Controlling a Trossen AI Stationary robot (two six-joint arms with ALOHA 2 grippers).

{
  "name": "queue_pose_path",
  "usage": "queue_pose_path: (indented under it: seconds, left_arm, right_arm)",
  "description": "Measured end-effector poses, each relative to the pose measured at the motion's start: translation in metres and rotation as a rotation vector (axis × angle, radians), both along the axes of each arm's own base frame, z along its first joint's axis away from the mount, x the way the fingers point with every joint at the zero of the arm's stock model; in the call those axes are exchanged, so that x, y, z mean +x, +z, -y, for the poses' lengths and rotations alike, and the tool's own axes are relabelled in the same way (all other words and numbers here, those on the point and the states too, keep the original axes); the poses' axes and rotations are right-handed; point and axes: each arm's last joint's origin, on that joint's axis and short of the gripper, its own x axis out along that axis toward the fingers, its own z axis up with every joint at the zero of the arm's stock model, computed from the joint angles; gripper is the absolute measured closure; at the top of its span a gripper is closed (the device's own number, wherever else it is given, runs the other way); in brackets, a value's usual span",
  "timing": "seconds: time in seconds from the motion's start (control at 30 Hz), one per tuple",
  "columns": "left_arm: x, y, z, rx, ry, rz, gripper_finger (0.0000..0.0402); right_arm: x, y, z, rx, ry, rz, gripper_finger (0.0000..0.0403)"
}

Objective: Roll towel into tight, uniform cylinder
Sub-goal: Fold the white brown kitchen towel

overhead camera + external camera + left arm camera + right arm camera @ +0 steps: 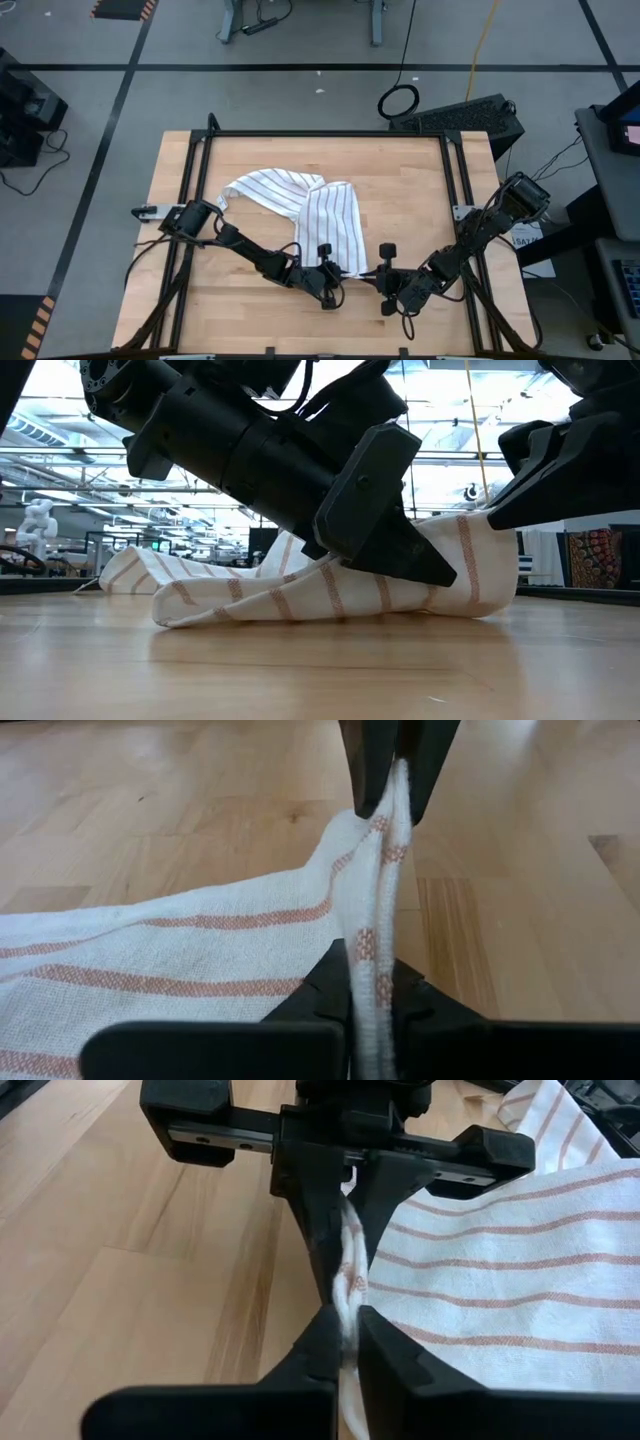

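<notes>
Towel [310, 210] lies crumpled mid-desk [420, 200], folded over itself. My left end effector [330, 283] and right end effector [378, 283] both pinch the same near edge, clamped closed on the cloth, nearly touching.

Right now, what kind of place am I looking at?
Probably a robotics lab or workshop: a wooden table inside a black metal frame, loose cables on a gray floor with tape lines, and an open industrial-looking hall behind.
</notes>
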Motion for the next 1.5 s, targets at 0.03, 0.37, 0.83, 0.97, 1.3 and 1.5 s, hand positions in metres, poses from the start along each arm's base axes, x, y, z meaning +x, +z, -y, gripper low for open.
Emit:
queue_pose_path:
  seconds: [0.03,0.37,0.83,0.97,1.3,1.5]
  left_arm:
    - [0.000,0.000,0.000,0.000,0.000,0.000,0.0373]
    - [-0.001,0.000,0.002,0.003,0.019,0.009,0.0305]
    - [-0.042,0.033,0.049,0.047,-0.084,-0.108,0.0215]
    - [-0.065,0.046,0.056,0.060,-0.069,-0.225,0.0215]
    - [-0.134,0.037,0.083,0.194,0.076,-0.441,0.0215]
    - [-0.162,0.039,0.106,0.387,0.099,-0.270,0.0215]
  right_arm:
    - [0.000,0.000,0.000,0.000,0.000,0.000,0.0396]
    - [0.000,-0.001,0.001,0.010,-0.015,-0.004,0.0400]
    - [0.000,0.000,0.000,0.064,-0.043,0.008,0.0401]
    - [0.000,0.000,0.000,0.079,-0.051,0.009,0.0401]
    - [0.000,0.000,0.000,0.068,-0.060,0.022,0.0401]
    - [0.000,0.000,0.000,0.101,-0.056,0.014,0.0400]
